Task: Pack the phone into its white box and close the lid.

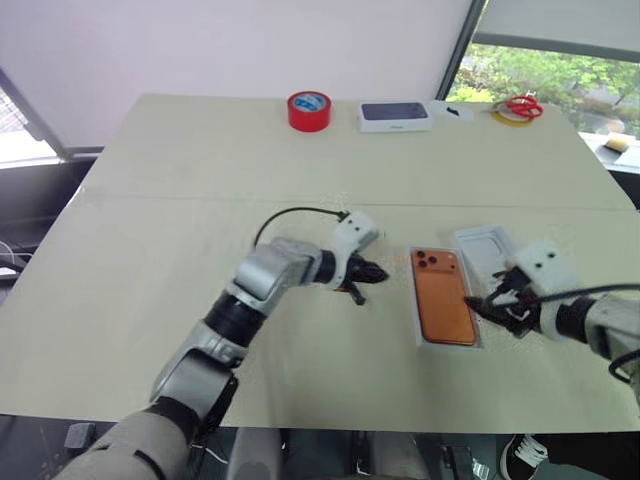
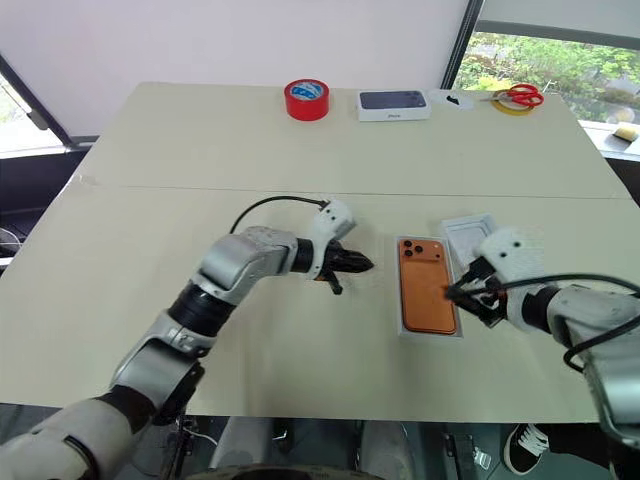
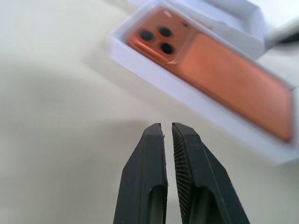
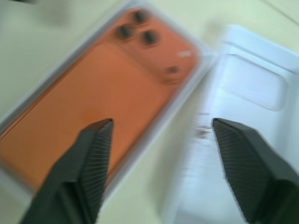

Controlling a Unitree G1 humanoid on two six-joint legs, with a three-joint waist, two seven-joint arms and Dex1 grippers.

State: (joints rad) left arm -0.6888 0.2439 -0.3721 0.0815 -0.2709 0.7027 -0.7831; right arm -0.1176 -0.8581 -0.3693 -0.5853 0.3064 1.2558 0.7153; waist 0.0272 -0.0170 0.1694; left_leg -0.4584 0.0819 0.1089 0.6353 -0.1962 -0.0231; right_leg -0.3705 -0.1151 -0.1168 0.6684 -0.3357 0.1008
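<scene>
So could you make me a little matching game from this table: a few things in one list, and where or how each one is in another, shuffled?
Things:
1. phone
2. lid
3. red tape roll
4. left tool

Places or states:
A. at the table's far edge
B. lying in the white box, camera lenses up
C. shut, empty, just left of the box
D. open side up, beside the box's far right corner

Pairs: 1-B, 2-D, 3-A, 4-C
</scene>
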